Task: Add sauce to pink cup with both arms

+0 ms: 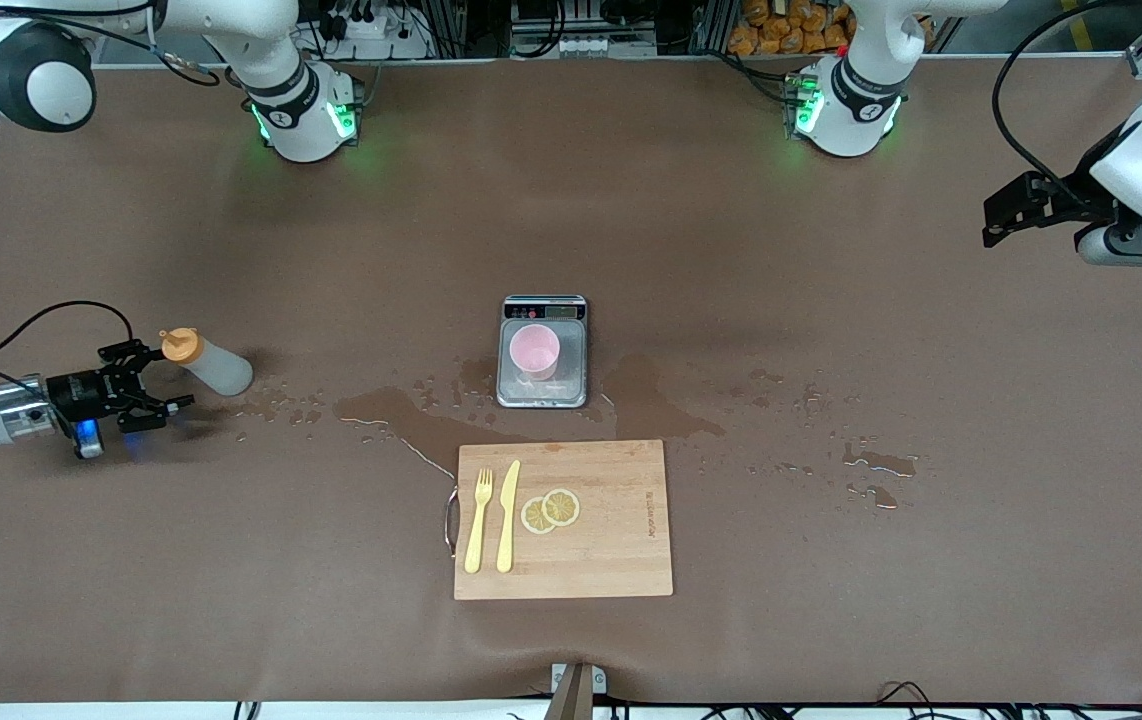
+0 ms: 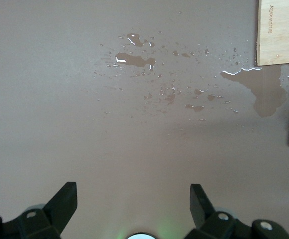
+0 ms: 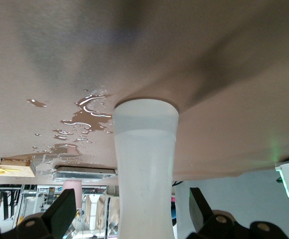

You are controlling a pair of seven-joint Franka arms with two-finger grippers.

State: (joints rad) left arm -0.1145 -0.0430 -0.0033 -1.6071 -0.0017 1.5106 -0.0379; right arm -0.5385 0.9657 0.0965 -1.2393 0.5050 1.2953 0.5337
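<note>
The sauce bottle, translucent whitish with an orange cap, stands upright on the brown table near the right arm's end. My right gripper is level with it, open, with the bottle just beyond the spread fingertips. The pink cup stands on the grey scale at the table's middle; it also shows small in the right wrist view. My left gripper hangs open and empty above the table's left arm end.
A wooden cutting board lies nearer the front camera than the scale, with a yellow fork, a yellow knife and lemon slices on it. Wet puddles spread around the scale and toward the left arm's end.
</note>
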